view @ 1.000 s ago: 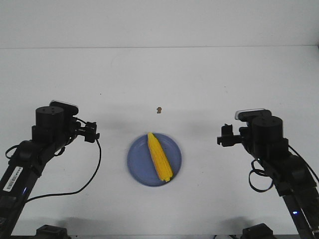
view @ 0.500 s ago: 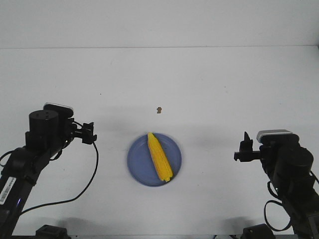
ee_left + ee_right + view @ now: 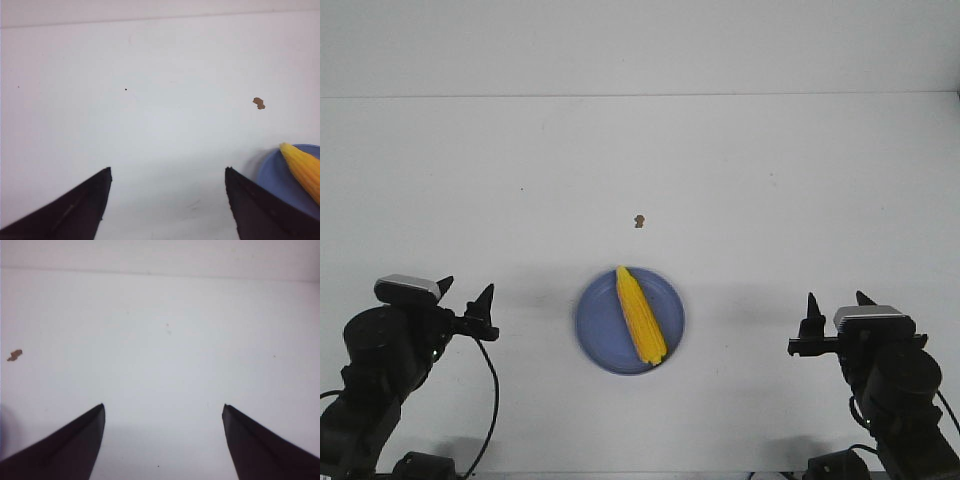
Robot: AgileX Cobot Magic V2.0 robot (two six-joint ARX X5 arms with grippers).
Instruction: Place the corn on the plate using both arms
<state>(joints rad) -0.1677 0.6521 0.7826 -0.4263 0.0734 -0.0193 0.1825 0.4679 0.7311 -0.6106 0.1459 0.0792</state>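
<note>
The yellow corn [image 3: 640, 314] lies lengthwise on the round blue plate [image 3: 600, 322] near the table's front middle. In the left wrist view the corn's tip [image 3: 301, 168] and a piece of the plate [image 3: 277, 176] show beside one finger. My left gripper [image 3: 466, 292] is well above the table at the front left, well left of the plate, open and empty [image 3: 167, 171]. Far to the plate's right, at the front right, my right gripper [image 3: 835, 300] is open too, with only bare table between its fingers [image 3: 163, 406].
A small brown speck [image 3: 638, 220] sits on the white table behind the plate; it also shows in both wrist views, speck [image 3: 259, 103] and speck [image 3: 14, 355]. The table's far edge meets a pale wall.
Both arms have drawn back toward the table's front corners, away from the plate. The corn and plate have not moved.
</note>
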